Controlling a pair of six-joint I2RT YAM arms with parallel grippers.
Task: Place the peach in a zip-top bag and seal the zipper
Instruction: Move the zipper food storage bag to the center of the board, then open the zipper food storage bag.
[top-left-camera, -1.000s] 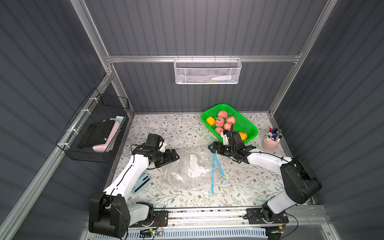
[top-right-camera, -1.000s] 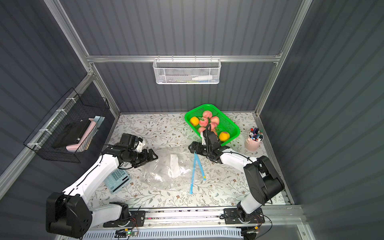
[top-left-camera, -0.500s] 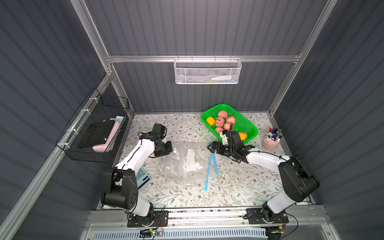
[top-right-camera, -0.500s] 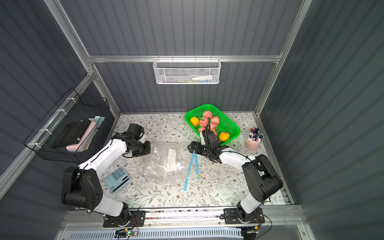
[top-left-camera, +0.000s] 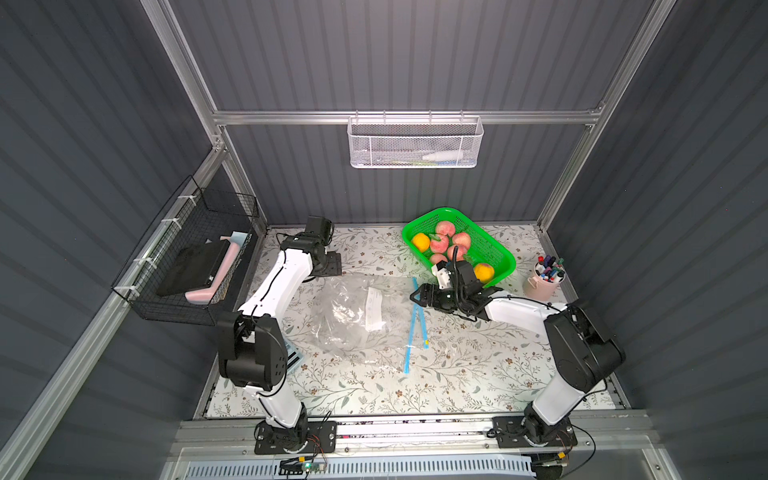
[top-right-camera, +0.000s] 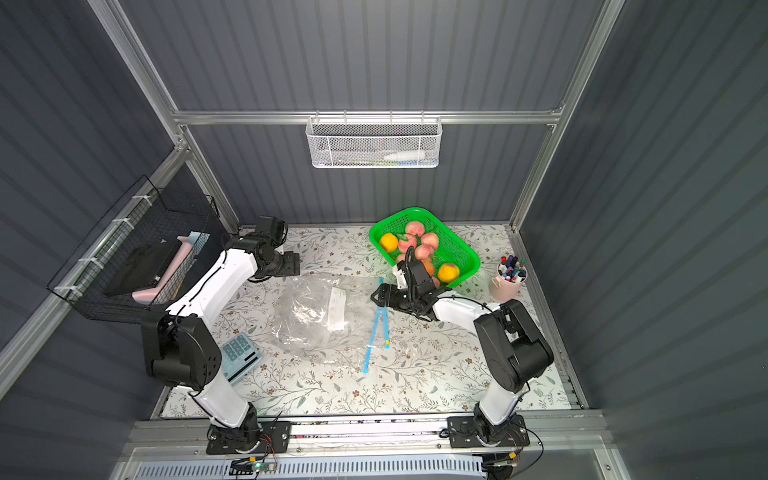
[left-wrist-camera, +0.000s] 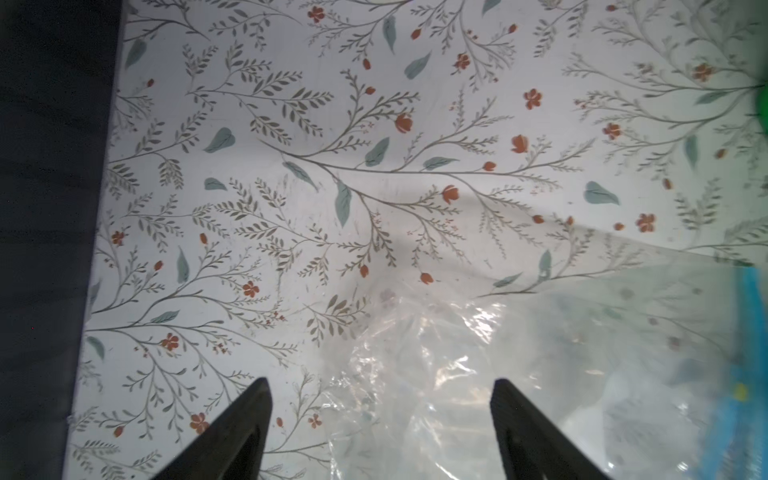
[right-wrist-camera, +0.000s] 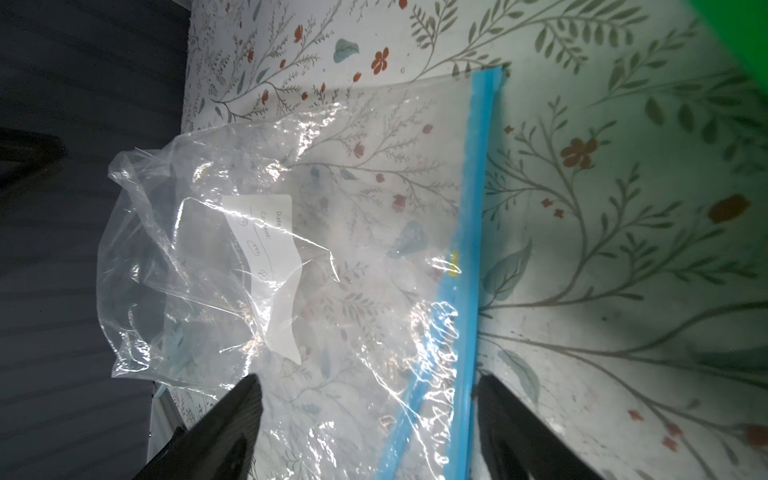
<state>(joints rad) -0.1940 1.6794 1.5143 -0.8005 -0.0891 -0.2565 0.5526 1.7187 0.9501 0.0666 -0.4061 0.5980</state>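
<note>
A: Status?
B: Left hand (left-wrist-camera: 380, 384) released, at the bag's (top-left-camera: 357, 320) edge; right hand (right-wrist-camera: 365, 378) released, above its blue zipper (right-wrist-camera: 469, 232). Peaches (top-left-camera: 444, 227) lie in the green basket (top-left-camera: 500, 258); bag empty on the table (top-left-camera: 457, 374).
A: Recommendation?
B: Pinch one zipper lip only, then lift.

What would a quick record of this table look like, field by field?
Bag: clear, empty, flat on the table
Zipper: blue, its two strips apart, so unsealed
Peaches: all in the green basket, with two yellow fruits
Left gripper: open, empty, above the bag's back corner
Right gripper: open, empty, above the zipper's end by the basket
Cup: pink, holds pens, beside the basket
Progress: no peach bagged yet
</note>
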